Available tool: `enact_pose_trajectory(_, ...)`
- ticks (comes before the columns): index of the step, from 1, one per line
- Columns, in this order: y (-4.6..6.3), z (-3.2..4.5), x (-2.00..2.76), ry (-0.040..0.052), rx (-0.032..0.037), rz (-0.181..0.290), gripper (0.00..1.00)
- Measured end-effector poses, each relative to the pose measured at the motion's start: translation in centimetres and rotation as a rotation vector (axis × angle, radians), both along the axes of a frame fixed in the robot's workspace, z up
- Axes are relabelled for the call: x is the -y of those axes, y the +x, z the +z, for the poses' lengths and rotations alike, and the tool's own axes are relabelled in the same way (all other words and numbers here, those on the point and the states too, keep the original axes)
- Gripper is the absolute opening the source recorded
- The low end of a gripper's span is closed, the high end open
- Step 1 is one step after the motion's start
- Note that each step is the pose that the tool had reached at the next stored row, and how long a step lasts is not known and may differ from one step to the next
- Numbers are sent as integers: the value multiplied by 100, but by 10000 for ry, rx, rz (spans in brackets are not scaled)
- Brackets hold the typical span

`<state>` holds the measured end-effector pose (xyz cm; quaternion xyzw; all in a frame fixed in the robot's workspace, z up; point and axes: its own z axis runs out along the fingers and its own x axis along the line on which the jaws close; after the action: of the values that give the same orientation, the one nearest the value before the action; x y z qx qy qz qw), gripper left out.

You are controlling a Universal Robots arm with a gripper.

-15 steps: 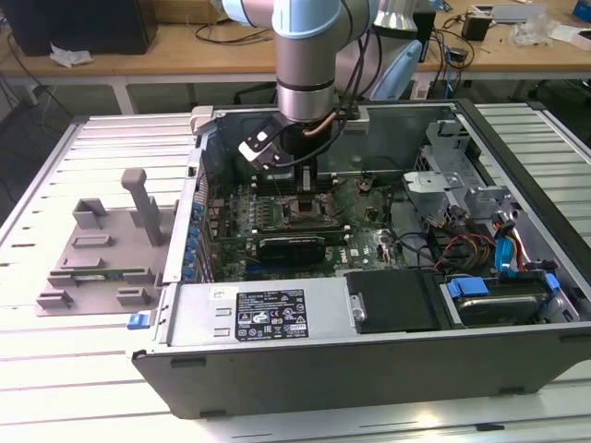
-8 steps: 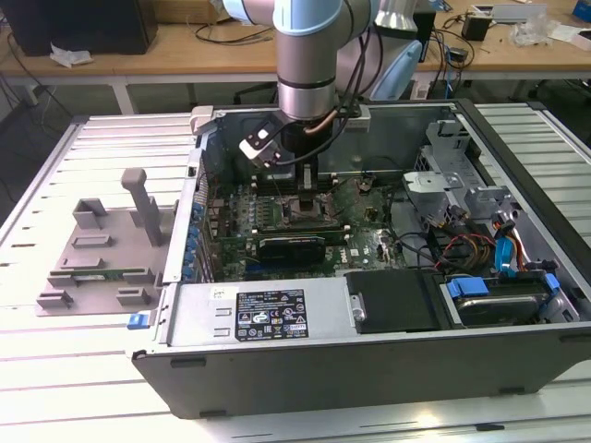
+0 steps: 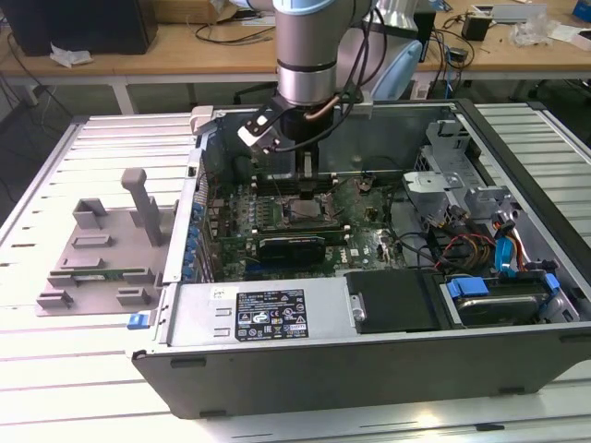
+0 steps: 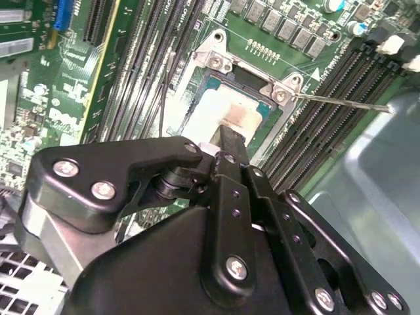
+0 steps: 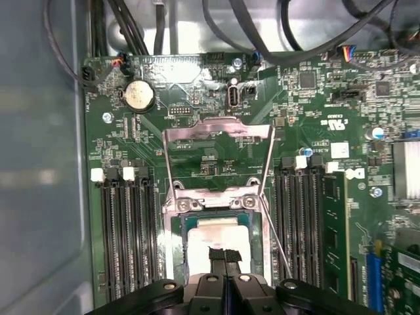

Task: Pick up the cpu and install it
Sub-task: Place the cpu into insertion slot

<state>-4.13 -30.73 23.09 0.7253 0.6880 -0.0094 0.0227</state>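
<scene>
Inside an open computer case (image 3: 369,360) on a slatted white table (image 3: 55,388), with wooden desks (image 3: 166,51) behind, the arm's jaws, pressed together, touch the cpu (image 5: 213,237) lying in the motherboard socket (image 5: 210,197).

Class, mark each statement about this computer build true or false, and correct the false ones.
1. The cpu lies in its socket on the green board. True.
2. The metal frame is closed over the cpu. False: it stands swung open, clear of the cpu.
3. The gripper hovers above the grey tray. False: it is down inside the computer case, its tip at the cpu.
4. A round coin battery sits on the board. True.
</scene>
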Motion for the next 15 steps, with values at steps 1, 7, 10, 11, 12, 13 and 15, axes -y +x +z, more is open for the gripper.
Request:
enact_pose_trajectory(1, 0, 39, 0, 0, 0, 0, 11)
enact_pose_trajectory(7, 0, 225, 0, 0, 0, 0, 11)
enact_pose_trajectory(10, 0, 351, 0, -1, -1, 0, 11)
enact_pose_trajectory(11, 0, 360, -1, 0, 0, 0, 11)
enact_pose_trajectory(12, 0, 361, -1, 2, 1, 0, 11)
enact_pose_trajectory(13, 0, 361, -1, 2, 1, 0, 11)
enact_pose_trajectory(15, 0, 363, -1, 1, 1, 0, 11)
